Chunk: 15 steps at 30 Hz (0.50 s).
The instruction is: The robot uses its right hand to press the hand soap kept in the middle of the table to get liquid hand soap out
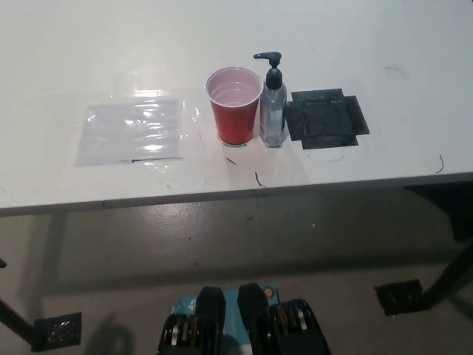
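You have neither hand in the head view, so you cannot tell how either one is set or whether it holds anything. Your target, the clear hand soap bottle (273,111) with its black pump head (269,58), stands upright near the middle of the white table (384,44). Its spout points left, over the red plastic cup (235,106) just beside it. On its other side lies a black taped patch (327,119); a clear plastic sheet (133,133) lies well apart, further left.
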Each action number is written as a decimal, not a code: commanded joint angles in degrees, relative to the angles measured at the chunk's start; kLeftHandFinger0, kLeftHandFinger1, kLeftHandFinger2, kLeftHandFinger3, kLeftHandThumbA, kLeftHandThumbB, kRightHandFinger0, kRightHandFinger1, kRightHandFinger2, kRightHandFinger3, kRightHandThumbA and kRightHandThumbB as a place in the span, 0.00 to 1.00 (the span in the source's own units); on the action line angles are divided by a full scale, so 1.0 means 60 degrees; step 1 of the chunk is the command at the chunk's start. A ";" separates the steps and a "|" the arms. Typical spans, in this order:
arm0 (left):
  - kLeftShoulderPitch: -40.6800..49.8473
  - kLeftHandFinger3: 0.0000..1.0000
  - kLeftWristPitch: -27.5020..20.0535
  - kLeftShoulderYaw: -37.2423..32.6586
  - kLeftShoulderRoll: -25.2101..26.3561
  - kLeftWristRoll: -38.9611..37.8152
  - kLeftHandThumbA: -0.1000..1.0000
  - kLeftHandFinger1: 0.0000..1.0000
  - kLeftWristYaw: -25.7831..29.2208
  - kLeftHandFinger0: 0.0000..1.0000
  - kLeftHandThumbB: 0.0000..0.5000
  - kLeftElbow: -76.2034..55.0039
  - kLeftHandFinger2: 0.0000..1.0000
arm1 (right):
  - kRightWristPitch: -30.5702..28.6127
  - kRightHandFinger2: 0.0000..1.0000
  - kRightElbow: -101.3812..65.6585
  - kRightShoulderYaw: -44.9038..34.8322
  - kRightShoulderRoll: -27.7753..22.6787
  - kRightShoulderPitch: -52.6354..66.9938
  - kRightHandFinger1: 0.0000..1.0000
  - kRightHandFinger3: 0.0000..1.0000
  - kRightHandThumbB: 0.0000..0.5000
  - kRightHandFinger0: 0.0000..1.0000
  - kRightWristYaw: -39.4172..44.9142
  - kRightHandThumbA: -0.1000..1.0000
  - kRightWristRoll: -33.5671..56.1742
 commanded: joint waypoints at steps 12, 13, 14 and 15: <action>-0.0061 0.87 0.0208 0.0366 0.0335 0.0270 0.37 1.00 -0.0349 1.00 0.00 -0.0249 1.00 | 0.0955 1.00 0.0342 0.2111 -0.1138 -0.6090 1.00 1.00 0.49 1.00 0.1849 1.00 -0.0954; -0.0065 0.86 0.0208 0.0366 0.0336 0.0263 0.37 1.00 -0.0355 1.00 0.00 -0.0245 1.00 | 0.0910 1.00 0.0484 0.2246 -0.1082 -0.6248 1.00 1.00 0.49 1.00 0.1847 1.00 -0.1028; -0.0066 0.86 0.0208 0.0369 0.0334 0.0268 0.37 1.00 -0.0359 1.00 0.00 -0.0245 1.00 | 0.0913 1.00 0.0494 0.2271 -0.1096 -0.6257 1.00 1.00 0.49 1.00 0.1832 1.00 -0.1015; -0.0060 0.84 0.0208 0.0398 0.0311 0.0228 0.35 1.00 -0.0352 1.00 0.00 -0.0275 1.00 | 0.0901 1.00 0.0878 0.2642 -0.0952 -0.6726 1.00 1.00 0.55 1.00 0.2032 1.00 -0.1137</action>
